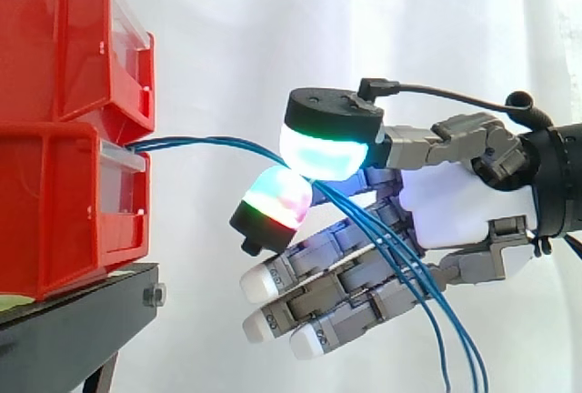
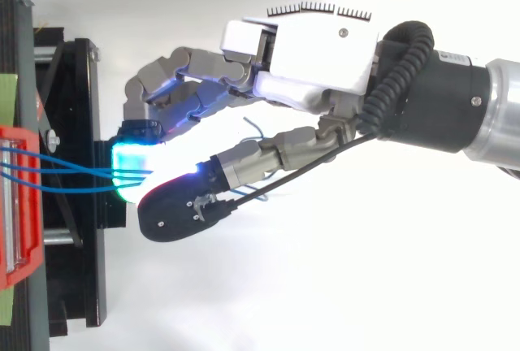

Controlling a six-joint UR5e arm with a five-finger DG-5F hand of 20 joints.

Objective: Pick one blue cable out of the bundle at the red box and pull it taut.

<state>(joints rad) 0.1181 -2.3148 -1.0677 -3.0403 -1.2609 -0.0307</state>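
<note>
My hand (image 2: 309, 50) has a white palm, grey fingers, and black-backed pads glowing white, cyan and red.

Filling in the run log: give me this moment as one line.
hand: shut on blue cables | pinch: between glowing pads | from: red box | span: slightly curved | tails: hang below hand
</note>
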